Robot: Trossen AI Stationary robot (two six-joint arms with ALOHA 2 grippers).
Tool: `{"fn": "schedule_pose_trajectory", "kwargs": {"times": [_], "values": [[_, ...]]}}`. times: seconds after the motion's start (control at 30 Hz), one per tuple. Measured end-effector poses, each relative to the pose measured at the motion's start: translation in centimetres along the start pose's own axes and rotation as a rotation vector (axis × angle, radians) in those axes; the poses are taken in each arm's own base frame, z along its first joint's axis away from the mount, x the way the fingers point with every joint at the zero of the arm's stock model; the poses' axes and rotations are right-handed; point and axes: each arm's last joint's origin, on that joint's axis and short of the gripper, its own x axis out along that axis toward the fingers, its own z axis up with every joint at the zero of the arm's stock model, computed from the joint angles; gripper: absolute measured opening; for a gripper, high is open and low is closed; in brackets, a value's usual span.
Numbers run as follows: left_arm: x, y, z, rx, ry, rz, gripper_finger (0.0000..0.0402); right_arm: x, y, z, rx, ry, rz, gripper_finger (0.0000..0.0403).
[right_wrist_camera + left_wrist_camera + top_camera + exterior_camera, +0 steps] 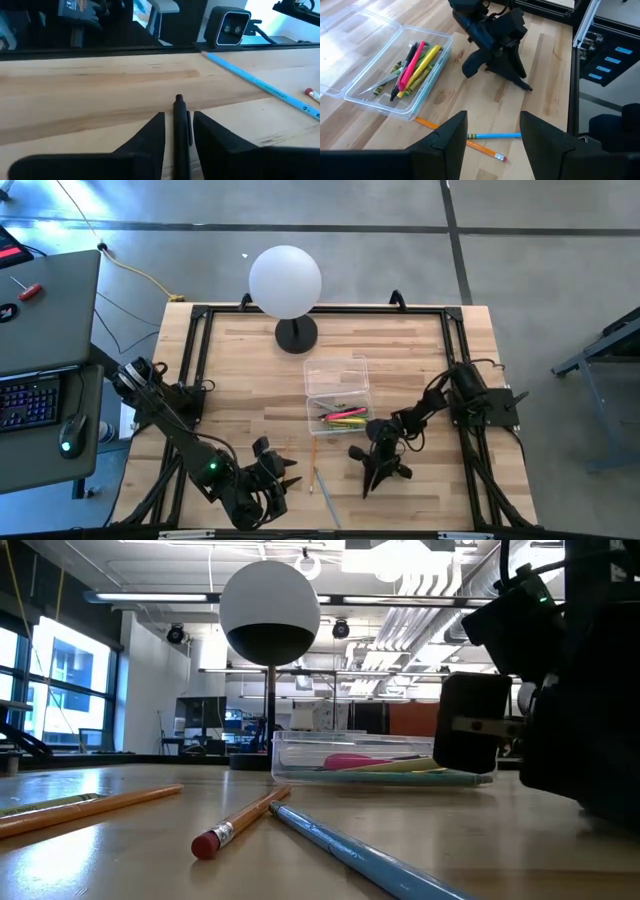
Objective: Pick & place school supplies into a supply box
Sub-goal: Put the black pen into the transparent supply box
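Note:
The clear supply box (338, 405) (385, 106) rests on the table with its lid folded open on the far side. It holds pink, yellow, black and green pens and pencils. An orange pencil (480, 148) (313, 452) and a blue pencil (495, 135) (260, 82) lie flat on the wood near the table's near edge. My right gripper (179, 114) (375, 480) is low over the table, pointing toward the near edge. It is open, with a black pen (180, 135) lying lengthwise between its fingers. My left gripper (492, 117) (280, 473) is open above the two loose pencils. My right gripper has the black pen's clip end (179, 102) between its two fingers, the pen lying along them and sticking out past their tips. A strip of wood shows between the pen and one finger. I cannot tell whether the fingers touch it.
A white globe lamp (285, 280) (270, 610) stands at the far edge behind the box. The low view shows another orange pencil (90, 810) lying to the table's left. A black frame (190, 360) runs around the table. Bare wood lies left of the box.

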Motion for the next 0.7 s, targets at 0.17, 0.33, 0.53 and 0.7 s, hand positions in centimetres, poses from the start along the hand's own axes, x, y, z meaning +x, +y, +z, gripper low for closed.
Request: {"fn": "schedule_pose_trajectory", "kwargs": {"times": [0.17,0.33,0.53,0.7], "values": [[0.00,-0.04,0.03,-0.009,-0.002,-0.003,0.0214,-0.22,-0.30,0.15,0.017,-0.043,-0.011,0.0061],[0.00,-0.20,0.15,-0.021,-0.011,-0.016,0.0214,-0.15,-0.34,0.24,0.029,-0.020,-0.052,0.0051],[0.01,-0.32,0.21,-0.030,-0.016,-0.025,0.0214,0.23,-0.27,0.42,0.065,0.028,-0.132,0.0070],[0.03,-0.32,0.18,-0.027,-0.015,-0.023,0.0214,0.53,0.02,0.60,0.063,0.033,-0.128,0.0092]]}}
